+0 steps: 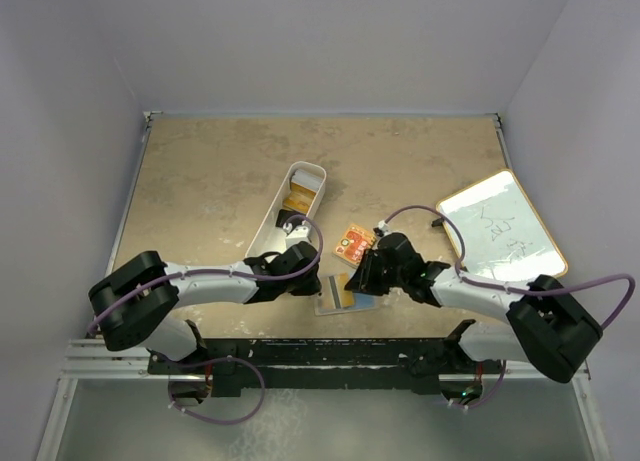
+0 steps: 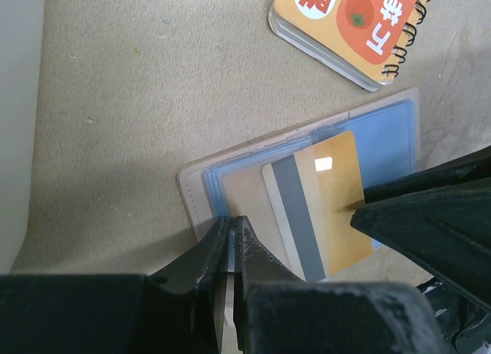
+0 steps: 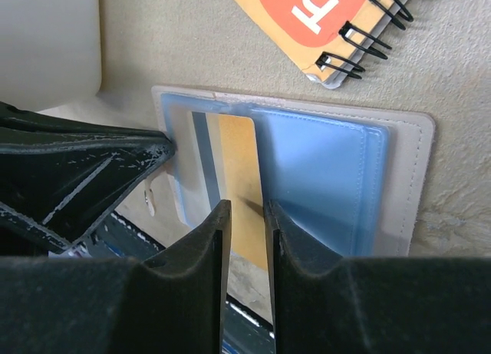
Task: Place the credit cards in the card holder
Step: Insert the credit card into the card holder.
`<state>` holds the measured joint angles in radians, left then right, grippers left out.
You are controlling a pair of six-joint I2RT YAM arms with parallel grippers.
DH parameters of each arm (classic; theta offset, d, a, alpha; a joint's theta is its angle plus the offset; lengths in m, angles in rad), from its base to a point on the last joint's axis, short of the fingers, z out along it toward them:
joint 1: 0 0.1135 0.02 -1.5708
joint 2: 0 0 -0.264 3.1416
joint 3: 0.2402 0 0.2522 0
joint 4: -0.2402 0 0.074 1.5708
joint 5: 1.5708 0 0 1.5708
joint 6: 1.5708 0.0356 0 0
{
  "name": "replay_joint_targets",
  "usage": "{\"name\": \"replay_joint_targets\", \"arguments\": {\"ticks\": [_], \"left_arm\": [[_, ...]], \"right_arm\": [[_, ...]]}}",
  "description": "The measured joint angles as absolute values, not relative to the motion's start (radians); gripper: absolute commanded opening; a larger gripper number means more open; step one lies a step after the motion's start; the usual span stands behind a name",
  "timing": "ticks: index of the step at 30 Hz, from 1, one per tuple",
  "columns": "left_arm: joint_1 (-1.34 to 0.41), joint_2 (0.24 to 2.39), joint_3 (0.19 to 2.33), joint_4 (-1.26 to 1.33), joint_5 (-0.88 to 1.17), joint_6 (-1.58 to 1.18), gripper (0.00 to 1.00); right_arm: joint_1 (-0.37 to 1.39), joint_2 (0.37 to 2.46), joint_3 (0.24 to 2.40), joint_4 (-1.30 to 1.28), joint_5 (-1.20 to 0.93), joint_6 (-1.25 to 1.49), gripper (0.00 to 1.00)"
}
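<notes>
Left wrist view: our left tool (image 2: 230,239) pinched on the near edge of the open card holder (image 2: 192,193)

We see the tool's two dark fingers pressed together over the holder's pale border, with its blue inner sleeves spread flat on the speckled tan bench (image 2: 138,100). A gold card (image 2: 337,200) with a grey stripe lies partway in a sleeve, and the other arm's black tool tip (image 2: 383,212) touches its right edge. An orange spiral-bound booklet (image 2: 345,24) sits just beyond the holder.

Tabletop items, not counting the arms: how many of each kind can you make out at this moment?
Card holder: 1
Credit card, gold with a grey stripe: 1
Spiral notebook, orange: 1
White bin: 1
Whiteboard: 1
Total: 5, not counting the items inside the bin
</notes>
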<state>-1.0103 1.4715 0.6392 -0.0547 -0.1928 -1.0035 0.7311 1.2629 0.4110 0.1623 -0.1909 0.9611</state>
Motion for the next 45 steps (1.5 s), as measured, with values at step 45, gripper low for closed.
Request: {"name": "replay_joint_targets", "arguments": {"ticks": [45], "left_arm": [[-1.01,1.337,0.651,-0.144,-0.256,-1.014,0.2]], "right_arm": [[0.812,1.23,0.48,0.09,-0.071,0.951,0.25]]}}
